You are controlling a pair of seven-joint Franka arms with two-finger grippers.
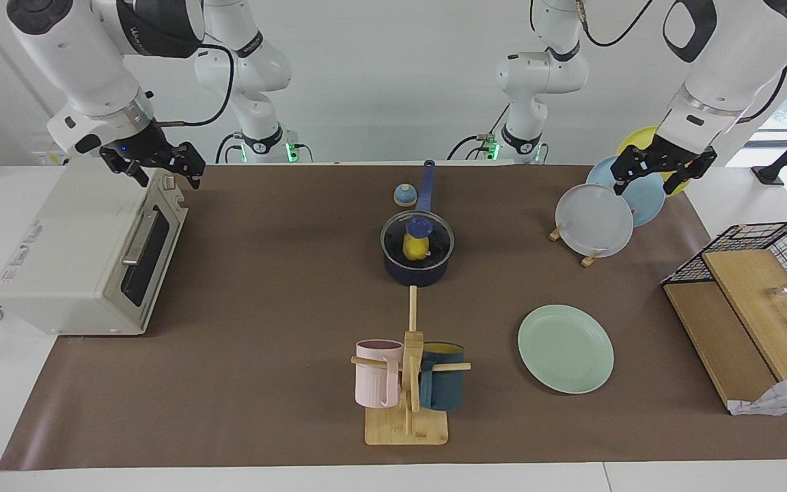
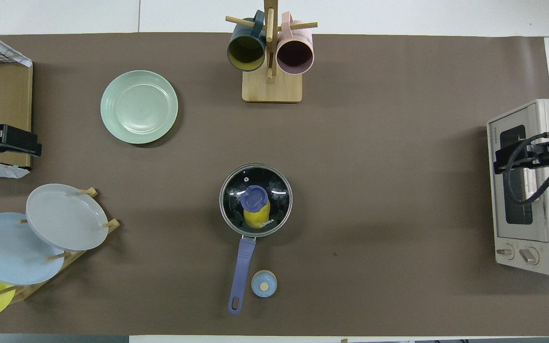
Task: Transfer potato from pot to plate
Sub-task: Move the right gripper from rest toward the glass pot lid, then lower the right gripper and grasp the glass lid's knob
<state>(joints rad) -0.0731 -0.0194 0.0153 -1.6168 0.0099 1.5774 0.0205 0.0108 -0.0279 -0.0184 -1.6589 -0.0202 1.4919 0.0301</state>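
Observation:
The dark blue pot [image 1: 400, 273] stands at the table's middle, its long handle [image 2: 242, 264] pointing toward the robots. A glass lid [image 1: 436, 240] with a blue knob [image 2: 254, 197] covers it. The yellow potato [image 1: 415, 250] lies inside and shows through the lid; it also shows in the overhead view [image 2: 256, 219]. The mint-green plate [image 1: 565, 348] lies bare, farther from the robots, toward the left arm's end [image 2: 139, 106]. My right gripper [image 1: 168, 179] is open above the toaster oven. My left gripper [image 1: 650, 183] is open near the plate rack. Both are far from the pot.
A toaster oven [image 1: 86, 253] stands at the right arm's end. A mug tree [image 1: 408, 383] with a pink and a dark blue mug stands farther than the pot. A rack of plates [image 1: 595, 220], a wire basket with boards [image 1: 749, 287] and a small blue knob-like object [image 1: 404, 195] are also here.

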